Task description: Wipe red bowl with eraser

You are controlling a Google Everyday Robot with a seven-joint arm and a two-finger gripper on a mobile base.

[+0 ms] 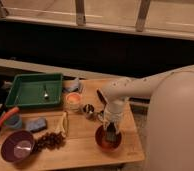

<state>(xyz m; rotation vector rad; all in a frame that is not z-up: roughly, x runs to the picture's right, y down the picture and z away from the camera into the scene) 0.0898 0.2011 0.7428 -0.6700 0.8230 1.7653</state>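
Observation:
The red bowl (108,140) sits near the front right corner of the wooden table (80,145). My gripper (110,132) points straight down into the bowl from the white arm (135,90). A small dark block, the eraser (111,134), shows at the gripper's tip inside the bowl. The gripper and eraser cover much of the bowl's inside.
A purple bowl (17,146) stands at the front left beside dark grapes (51,140) and a banana (64,123). A green tray (34,90) with a spoon sits at the back left. An orange-filled cup (73,101), a small metal cup (88,108) and a blue-grey pad (36,124) lie mid-table.

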